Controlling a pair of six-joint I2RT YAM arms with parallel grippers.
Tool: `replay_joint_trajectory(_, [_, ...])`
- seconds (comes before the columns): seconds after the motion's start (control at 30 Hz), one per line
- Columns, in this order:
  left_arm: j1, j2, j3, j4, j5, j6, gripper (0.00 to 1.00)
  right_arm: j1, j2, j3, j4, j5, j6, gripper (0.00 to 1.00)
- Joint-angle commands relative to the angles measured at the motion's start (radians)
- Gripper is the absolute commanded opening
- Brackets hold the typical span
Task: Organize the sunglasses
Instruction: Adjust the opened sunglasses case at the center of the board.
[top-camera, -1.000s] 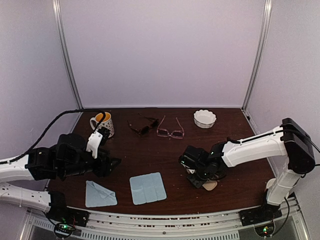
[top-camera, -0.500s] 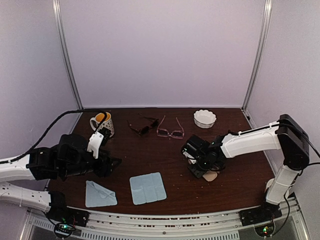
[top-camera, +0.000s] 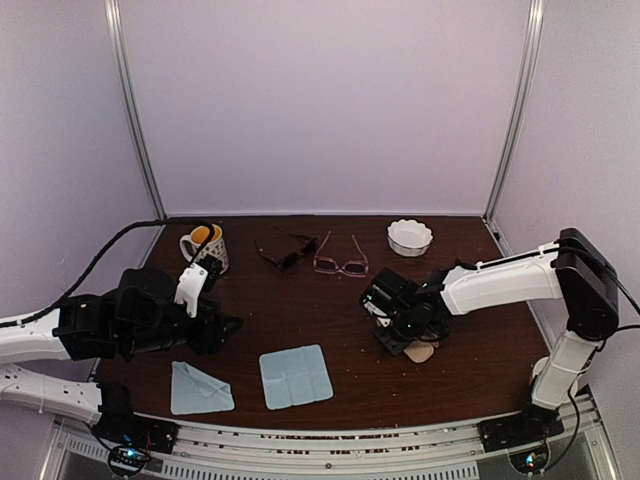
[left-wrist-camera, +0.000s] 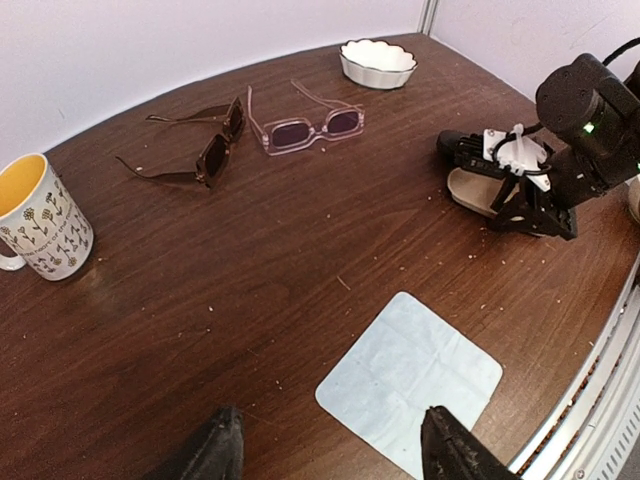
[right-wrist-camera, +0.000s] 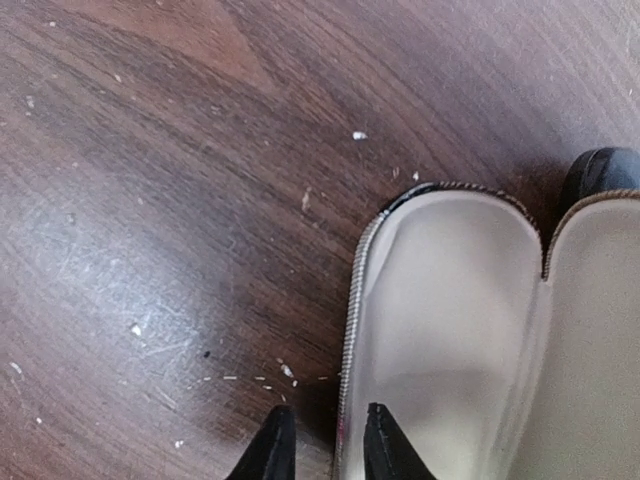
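Two pairs of sunglasses lie side by side at the back of the table with their arms unfolded: a dark pair (top-camera: 288, 252) (left-wrist-camera: 215, 150) and a pink-framed pair (top-camera: 340, 262) (left-wrist-camera: 305, 128). My right gripper (top-camera: 393, 322) (right-wrist-camera: 325, 415) points down at the tan case (top-camera: 420, 351) (right-wrist-camera: 450, 320), which lies open. Its fingers stand slightly apart, straddling the case's striped rim without pinching it. A black case (right-wrist-camera: 600, 165) shows just behind. My left gripper (top-camera: 228, 328) (left-wrist-camera: 330, 420) hovers open and empty over the table's left side, far from both pairs.
A yellow-lined mug (top-camera: 205, 245) stands at the back left and a white scalloped bowl (top-camera: 410, 237) at the back right. A flat blue cloth (top-camera: 296, 376) and a folded one (top-camera: 198, 390) lie near the front edge.
My right gripper moved slightly away from the front edge with the tan case, then its jaws parted from shut. The left arm has stayed still.
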Motion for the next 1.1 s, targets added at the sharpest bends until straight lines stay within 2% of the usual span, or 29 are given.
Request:
replay_joint_trajectory(0.0, [0.006, 0.001, 0.026, 0.019, -0.007, -0.006, 0.64, 0.0, -0.068, 0.046, -0.029, 0.022, 0.023, 0.28])
replay_joint_trajectory(0.07, [0.006, 0.0, 0.024, 0.019, -0.006, -0.004, 0.64, 0.0, -0.08, 0.058, -0.042, 0.027, 0.025, 0.33])
replay_joint_trajectory(0.27, [0.006, 0.001, 0.008, -0.004, 0.006, 0.006, 0.64, 0.021, -0.118, 0.101, -0.071, 0.025, 0.037, 0.37])
replay_joint_trajectory(0.47, [0.002, 0.035, -0.089, -0.006, 0.087, -0.009, 0.57, 0.087, -0.203, 0.096, -0.038, 0.089, 0.061, 0.46])
replay_joint_trajectory(0.67, [-0.073, 0.024, -0.225, 0.126, 0.108, 0.028, 0.55, 0.141, -0.295, 0.032, 0.034, 0.168, 0.088, 0.5])
replay_joint_trajectory(0.77, [-0.132, 0.043, -0.273, 0.204, 0.072, 0.069, 0.55, 0.173, -0.333, 0.038, 0.032, 0.175, 0.118, 0.59])
replay_joint_trajectory(0.83, [-0.172, 0.072, -0.305, 0.288, 0.072, 0.124, 0.56, 0.205, -0.361, 0.048, 0.032, 0.18, 0.134, 0.62])
replay_joint_trajectory(0.9, [-0.217, 0.108, -0.303, 0.34, 0.038, 0.179, 0.55, 0.232, -0.389, 0.047, 0.054, 0.177, 0.16, 0.67])
replay_joint_trajectory(1.07, [-0.227, 0.267, -0.248, 0.387, 0.115, 0.267, 0.51, 0.285, -0.436, -0.002, 0.2, 0.145, 0.267, 0.68])
